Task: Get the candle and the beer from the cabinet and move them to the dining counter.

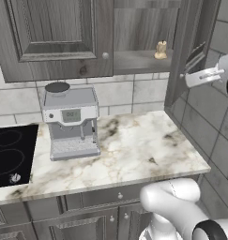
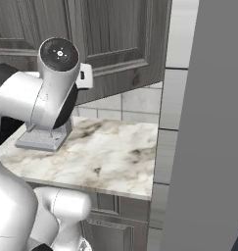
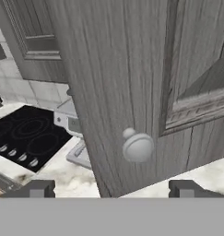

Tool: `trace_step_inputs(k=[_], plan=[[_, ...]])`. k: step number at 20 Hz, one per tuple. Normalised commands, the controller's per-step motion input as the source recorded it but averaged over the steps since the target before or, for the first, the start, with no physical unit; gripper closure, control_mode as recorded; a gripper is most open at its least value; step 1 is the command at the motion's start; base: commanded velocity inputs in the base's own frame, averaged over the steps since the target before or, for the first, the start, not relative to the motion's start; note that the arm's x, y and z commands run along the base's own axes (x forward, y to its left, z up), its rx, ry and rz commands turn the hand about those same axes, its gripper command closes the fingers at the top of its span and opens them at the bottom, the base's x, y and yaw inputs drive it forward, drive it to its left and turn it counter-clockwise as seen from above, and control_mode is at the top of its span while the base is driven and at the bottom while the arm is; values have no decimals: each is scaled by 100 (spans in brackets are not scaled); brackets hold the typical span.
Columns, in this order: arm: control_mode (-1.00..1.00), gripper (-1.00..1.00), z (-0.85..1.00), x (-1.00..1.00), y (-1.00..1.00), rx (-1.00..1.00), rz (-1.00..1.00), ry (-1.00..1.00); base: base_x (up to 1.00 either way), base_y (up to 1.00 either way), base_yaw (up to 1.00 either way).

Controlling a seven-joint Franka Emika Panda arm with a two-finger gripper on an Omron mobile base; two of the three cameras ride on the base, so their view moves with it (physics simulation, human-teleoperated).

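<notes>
My gripper (image 3: 111, 189) stands spread wide with nothing between its fingers (image 3: 37, 188); the two dark tips sit far apart at the bottom of the hand view, and the round pale knob (image 3: 138, 146) of the cabinet door (image 3: 127, 83) hangs between and just beyond them, not touched as far as I can tell. That door is swung open, and I am looking along its grey-brown raised-panel face, with the black cooktop (image 3: 26, 138) and a strip of marble worktop (image 3: 62, 173) showing past its left edge. In the left base view I see the gripper (image 1: 202, 76) high at the right, just beside the open door's edge (image 1: 190, 51). The cabinet (image 1: 54, 37) is open on its right half, and the candle (image 1: 160, 50) stands upright on the shelf inside, near the right end, small and cream-coloured. I cannot make out the beer anywhere on that shelf. Below the cabinet the coffee machine (image 1: 71, 122) stands on the marble worktop (image 1: 134, 150), with the cooktop (image 1: 14, 152) to its left. In the right base view my own arm (image 2: 47, 93) covers most of the left side, and the worktop (image 2: 106, 157) runs under the open cabinet door (image 2: 115, 44).
</notes>
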Motion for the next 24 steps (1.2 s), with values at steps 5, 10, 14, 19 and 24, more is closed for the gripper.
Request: trace_step_inputs(k=[5, 10, 14, 19, 24], plan=[[-100, -100, 21, -52, 79, -11, -16, -8, 0, 0, 0], [-100, -100, 13, -4, 85, -12, -25, -6, 0, 0, 0], [-100, -100, 1, 8, 58, -7, -35, -3, 0, 0, 0], [-100, -100, 0, 10, 26, 1, -39, -2, 0, 0, 0], [-100, -100, 0, 4, 1, 4, -45, -7, 0, 0, 0]])
